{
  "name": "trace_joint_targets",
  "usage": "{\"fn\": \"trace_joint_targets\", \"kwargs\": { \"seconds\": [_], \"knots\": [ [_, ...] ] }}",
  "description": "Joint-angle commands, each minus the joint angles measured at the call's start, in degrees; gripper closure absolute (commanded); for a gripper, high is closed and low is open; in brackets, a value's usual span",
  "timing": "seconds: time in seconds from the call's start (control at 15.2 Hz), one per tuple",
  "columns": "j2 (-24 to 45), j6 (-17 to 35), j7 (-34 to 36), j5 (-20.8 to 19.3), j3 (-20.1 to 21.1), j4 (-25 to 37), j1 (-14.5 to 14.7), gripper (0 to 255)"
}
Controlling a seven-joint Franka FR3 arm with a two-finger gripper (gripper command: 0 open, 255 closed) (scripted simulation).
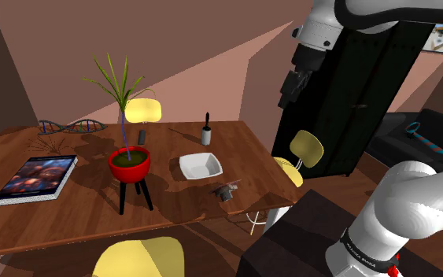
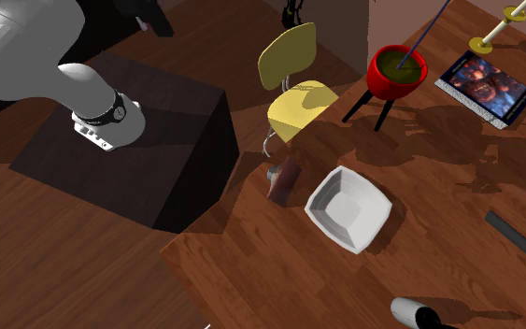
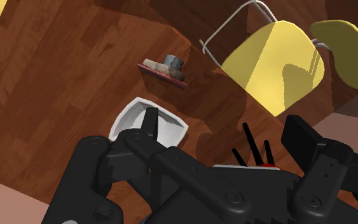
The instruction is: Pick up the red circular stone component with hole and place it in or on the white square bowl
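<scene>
Now | end effector (image 1: 286, 98) apart, empty, high | red component (image 1: 226, 191) well below, near white bowl (image 1: 201, 165)

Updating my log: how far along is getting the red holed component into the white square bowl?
Done: nothing yet; the red component lies on the table near its edge, beside the empty white square bowl. In hand: the gripper hangs high above the table, apart from the component. Left: descend, grasp it, lift, and set it in the bowl.
</scene>
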Motion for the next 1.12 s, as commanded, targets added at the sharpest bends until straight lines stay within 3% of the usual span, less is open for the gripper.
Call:
{"fn": "trace_joint_targets", "kwargs": {
  "seconds": [0.0,0.59,1.06],
  "knots": [
    [0.0,0.0,0.0,0.0,0.0,0.0,0.0,0],
    [0.0,21.5,0.3,2.9,-0.9,-18.3,-0.8,0],
    [7.9,41.5,-0.7,6.7,-1.6,-28.0,-0.2,0]
  ]
}}
